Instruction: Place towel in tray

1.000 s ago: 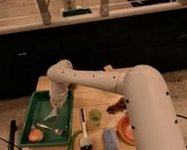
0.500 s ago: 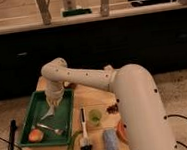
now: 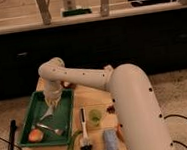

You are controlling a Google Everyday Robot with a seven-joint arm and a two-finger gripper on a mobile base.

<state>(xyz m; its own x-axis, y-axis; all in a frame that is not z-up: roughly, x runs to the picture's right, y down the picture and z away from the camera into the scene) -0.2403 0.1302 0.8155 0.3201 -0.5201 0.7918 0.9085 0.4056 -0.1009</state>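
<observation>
The green tray (image 3: 64,118) lies on the left part of the wooden table (image 3: 97,99). My gripper (image 3: 52,101) hangs over the tray's far half, at the end of the white arm (image 3: 82,78). A pale towel (image 3: 48,112) lies in the tray just below the gripper, and it may still touch the gripper.
In the tray there are also an orange fruit (image 3: 35,136) and a metal utensil (image 3: 50,127). On the table stand a dish brush (image 3: 85,135), a green cup (image 3: 95,117), a green cucumber-like thing (image 3: 72,143), a blue sponge (image 3: 110,140) and a dark small item (image 3: 110,108). A black pole (image 3: 12,143) stands left.
The camera view has not shifted, and the table sits where it was. The gripper stays over the tray's far half with the towel under it.
</observation>
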